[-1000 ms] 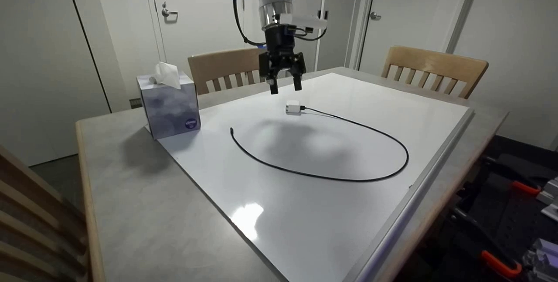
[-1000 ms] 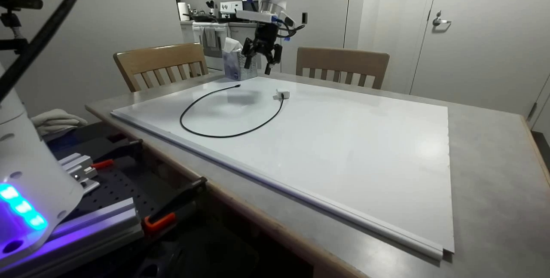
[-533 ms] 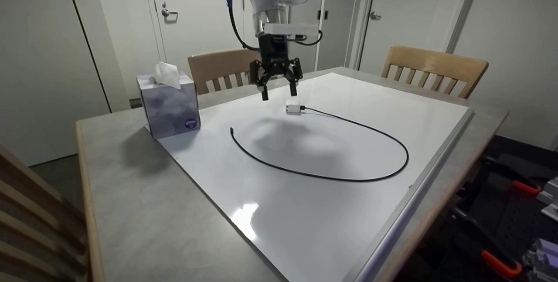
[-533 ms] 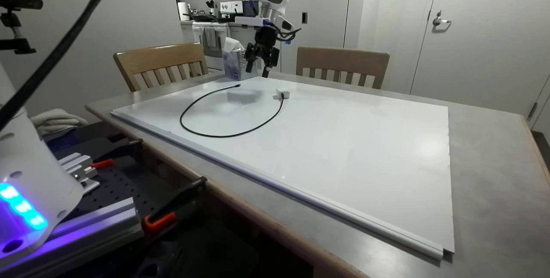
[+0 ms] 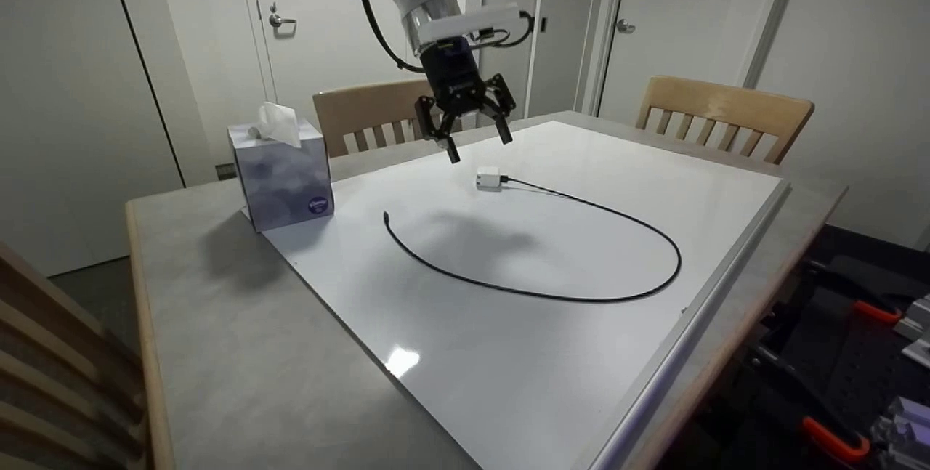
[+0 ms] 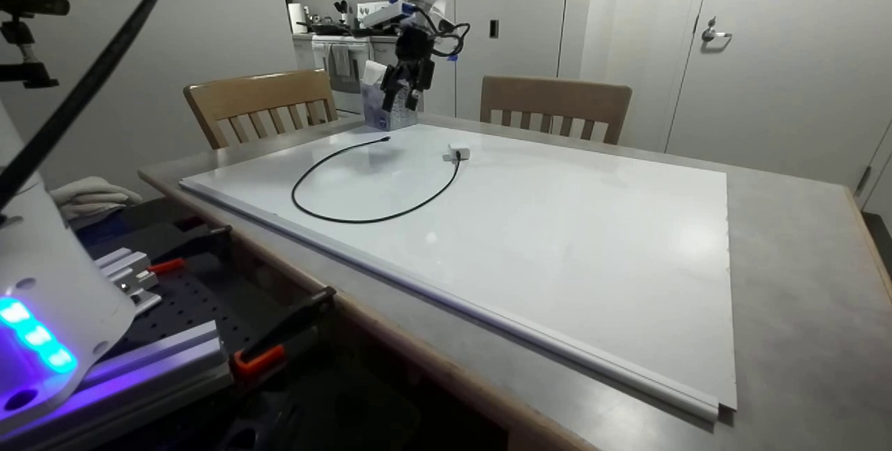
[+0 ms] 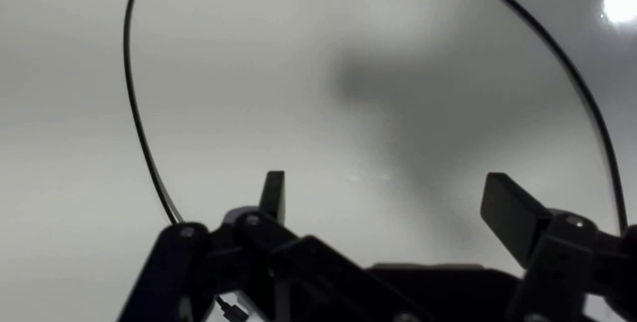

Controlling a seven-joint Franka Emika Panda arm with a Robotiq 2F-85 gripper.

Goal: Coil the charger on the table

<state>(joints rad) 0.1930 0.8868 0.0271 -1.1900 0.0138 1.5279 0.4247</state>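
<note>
Charger (image 5: 588, 300) lies unmoved on the glossy white table (image 5: 508, 368), one smooth black curve, its free end (image 5: 386, 219) nearer the purple-printed tissue box (image 5: 285, 183) than its blocky white adapter (image 5: 488, 179) sits. And up goes the gripper (image 5: 479, 148), newly tilted, jaws spread wide! Only an exterior view catches the robot's rounded white base (image 6: 63, 270), blue lights (image 6: 36, 334) glowing, far across from the box.

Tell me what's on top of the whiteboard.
A black charging cable in an open loop, plugged into a white power adapter. A tissue box stands at one corner, hiding what's beneath.
</note>
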